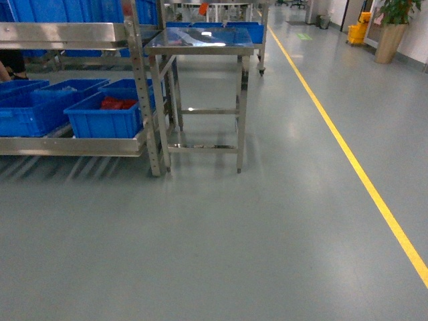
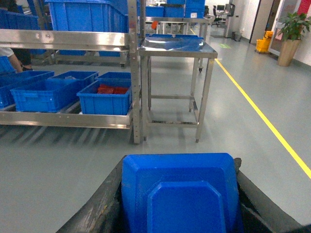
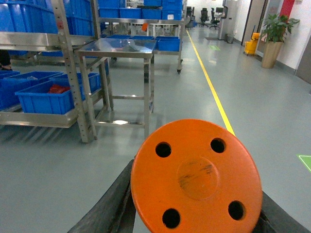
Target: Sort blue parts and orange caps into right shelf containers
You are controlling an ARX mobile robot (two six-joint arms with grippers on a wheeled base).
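Observation:
My left gripper [image 2: 179,169] is shut on a blue part [image 2: 181,196], a moulded block with a raised octagonal face, wedged between dark fingers [image 2: 103,206]. An orange cap [image 3: 196,175], a round disc with several holes, fills the right wrist view, and my right gripper [image 3: 197,191] is shut on it. Neither gripper appears in the head view. The shelf [image 1: 73,146] stands ahead on the left across bare floor. Its lower level carries blue containers [image 1: 100,122], and the rightmost one holds red-orange pieces [image 1: 118,103]. That same container [image 2: 104,101] shows in both wrist views [image 3: 46,101].
A bare steel table [image 1: 200,41] stands just right of the shelf's upright post [image 1: 144,93]. A yellow floor line [image 1: 348,154] runs along the right. A potted plant [image 1: 394,27] and a yellow mop bucket [image 1: 359,30] stand far back right. A person's arm [image 2: 9,58] shows behind the shelf.

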